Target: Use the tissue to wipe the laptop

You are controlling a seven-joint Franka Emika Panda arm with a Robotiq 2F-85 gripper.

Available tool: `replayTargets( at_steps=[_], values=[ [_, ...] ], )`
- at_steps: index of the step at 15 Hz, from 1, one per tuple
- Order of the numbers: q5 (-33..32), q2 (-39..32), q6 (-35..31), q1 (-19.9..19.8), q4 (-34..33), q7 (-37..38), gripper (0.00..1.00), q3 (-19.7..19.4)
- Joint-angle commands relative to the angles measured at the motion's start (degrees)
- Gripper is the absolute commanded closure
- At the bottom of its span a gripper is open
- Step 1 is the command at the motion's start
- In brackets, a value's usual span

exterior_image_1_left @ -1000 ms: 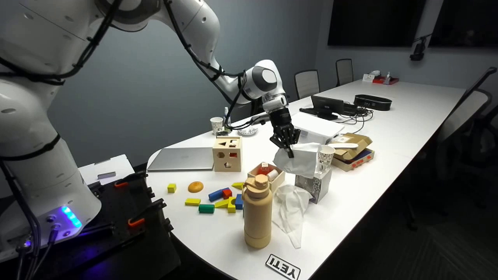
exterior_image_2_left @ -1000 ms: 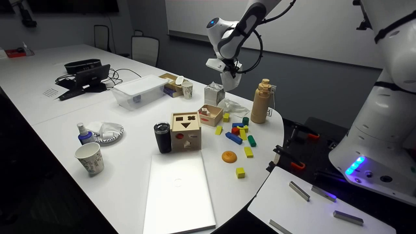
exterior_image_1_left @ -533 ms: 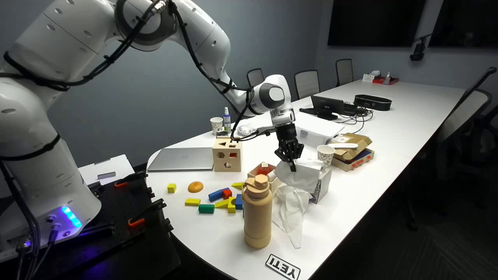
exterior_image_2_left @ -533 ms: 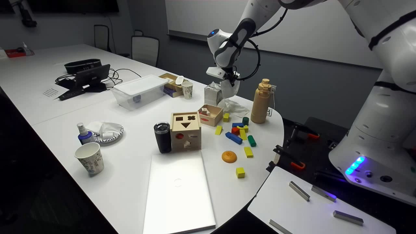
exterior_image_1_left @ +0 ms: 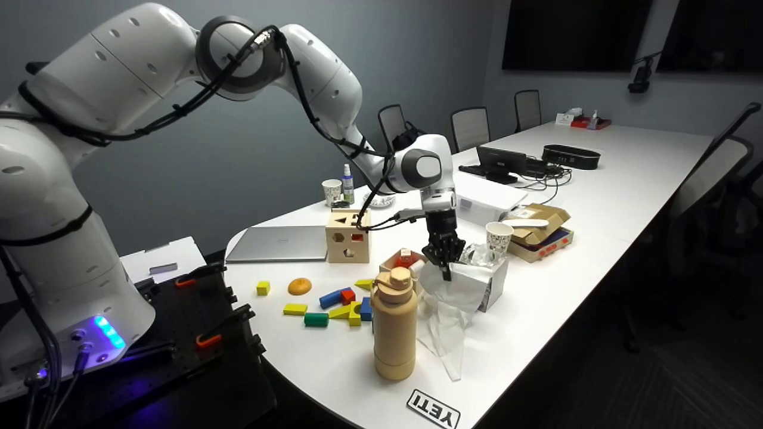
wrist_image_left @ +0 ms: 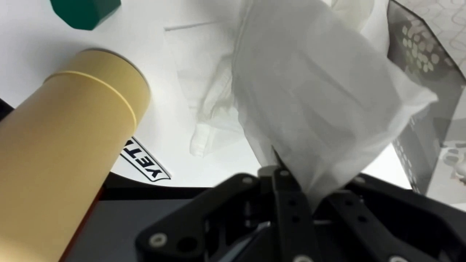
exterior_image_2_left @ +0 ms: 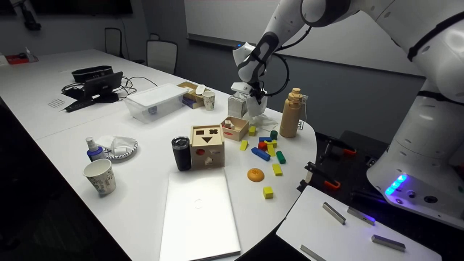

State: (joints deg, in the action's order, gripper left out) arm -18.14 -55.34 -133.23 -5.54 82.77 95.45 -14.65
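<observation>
All white and creased, hangs as limp tissue (wrist_image_left: 309, 91) clamped between the jaws, fanning wide below them.

Wooden shape cube (exterior_image_2_left: 207, 148) and dark tumbler (exterior_image_2_left: 182, 154), side by side
In an exterior view, a paper cup (exterior_image_2_left: 101, 179) stands near left, a tan bottle (exterior_image_2_left: 290, 116) farther off to the right.

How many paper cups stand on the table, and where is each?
2: one cup stands beside the spray bottle, another cup between the tissue box and the brown cardboard box. Others could be hidden from view.
</observation>
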Motion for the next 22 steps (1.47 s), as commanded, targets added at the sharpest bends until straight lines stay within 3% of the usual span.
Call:
replayTargets(
  at_steps=[1,2,3,10,13,22],
  values=[
    [3.3,-1.2,2.1,0.7,-2.5,-3.2,1.0,-1.0],
    [3.9,-0.7,2.4,1.0,-2.1,-2.8,0.73,-1.2],
    [4.2,0.2,2.3,1.5,-1.1,-2.4,0.72,-1.5],
    [7.8,7.5,4.2,3.3,6.3,0.1,0.22,-1.8],
    [6.4,13.0,4.0,6.7,11.7,1.6,0.01,-2.9],
    [-1.0,28.5,2.3,18.5,25.4,3.4,0.0,2.0]
  ],
)
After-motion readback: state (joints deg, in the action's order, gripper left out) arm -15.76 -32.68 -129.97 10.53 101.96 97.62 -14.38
